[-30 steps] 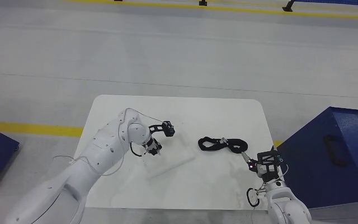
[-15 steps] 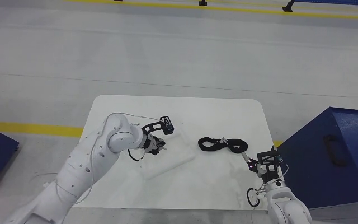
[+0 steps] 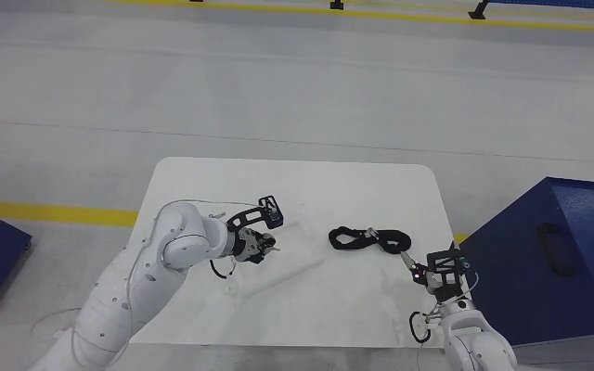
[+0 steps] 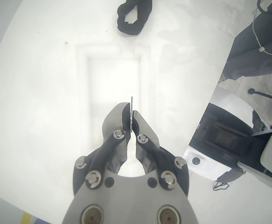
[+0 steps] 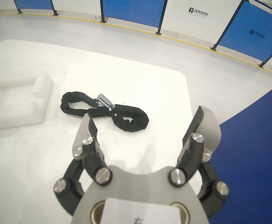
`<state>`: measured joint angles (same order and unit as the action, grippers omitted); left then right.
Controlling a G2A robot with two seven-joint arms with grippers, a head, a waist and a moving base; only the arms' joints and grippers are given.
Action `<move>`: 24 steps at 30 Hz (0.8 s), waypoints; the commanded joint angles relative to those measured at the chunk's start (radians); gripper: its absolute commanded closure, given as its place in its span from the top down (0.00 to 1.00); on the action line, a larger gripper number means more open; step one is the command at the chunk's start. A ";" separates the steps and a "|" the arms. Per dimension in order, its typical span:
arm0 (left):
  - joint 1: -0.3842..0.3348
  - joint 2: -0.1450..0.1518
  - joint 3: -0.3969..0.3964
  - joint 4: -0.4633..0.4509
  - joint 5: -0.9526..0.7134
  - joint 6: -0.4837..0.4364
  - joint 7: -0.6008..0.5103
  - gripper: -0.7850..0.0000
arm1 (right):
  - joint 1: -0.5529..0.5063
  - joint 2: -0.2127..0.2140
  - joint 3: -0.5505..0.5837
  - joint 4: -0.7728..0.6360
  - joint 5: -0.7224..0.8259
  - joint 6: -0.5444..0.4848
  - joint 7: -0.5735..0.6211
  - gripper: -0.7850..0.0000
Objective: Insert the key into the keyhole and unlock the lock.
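Observation:
A black sleeved chain lock (image 3: 369, 240) (image 5: 102, 111) lies in a figure-eight near the table's middle right, its silver lock cylinder (image 5: 105, 102) at the crossing. One loop of the lock (image 4: 132, 19) appears far off in the left wrist view. My left gripper (image 4: 131, 115) (image 3: 267, 245) is shut on a thin metal key (image 4: 132, 105), held edge-on above a white foam tray (image 4: 113, 84) (image 3: 278, 269). My right gripper (image 5: 144, 121) (image 3: 416, 271) hovers open at the table's right front, short of the lock, nothing between its fingers.
The white table (image 3: 371, 306) has rounded corners. A dark blue box (image 3: 543, 269) stands just off the table's right edge. The white foam tray (image 5: 23, 99) sits left of the lock.
My left arm has drawn back and leftward, lifting the key off the foam tray. The right arm and the lock have stayed still.

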<state>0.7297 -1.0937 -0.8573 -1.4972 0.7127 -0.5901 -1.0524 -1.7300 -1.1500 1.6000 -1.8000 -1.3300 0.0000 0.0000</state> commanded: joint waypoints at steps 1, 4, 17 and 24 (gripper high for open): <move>0.000 0.000 0.000 0.000 0.000 0.000 0.000 0.00 | 0.000 0.000 0.000 0.000 0.000 0.000 0.000 1.00; 0.000 0.000 0.000 0.000 0.000 0.000 0.000 0.00 | 0.000 0.000 0.000 0.000 0.000 0.000 0.000 1.00; 0.000 0.000 0.000 0.000 0.000 0.000 0.000 0.00 | 0.129 0.019 0.045 0.006 0.040 -0.254 0.315 1.00; 0.000 0.000 0.000 0.000 0.000 0.000 0.000 0.00 | 0.413 0.049 0.027 0.229 0.049 -0.648 0.508 1.00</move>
<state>0.7297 -1.0937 -0.8573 -1.4972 0.7127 -0.5901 -1.0523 -1.3747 -1.1038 1.6433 -1.6205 -1.2569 -0.5877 0.4931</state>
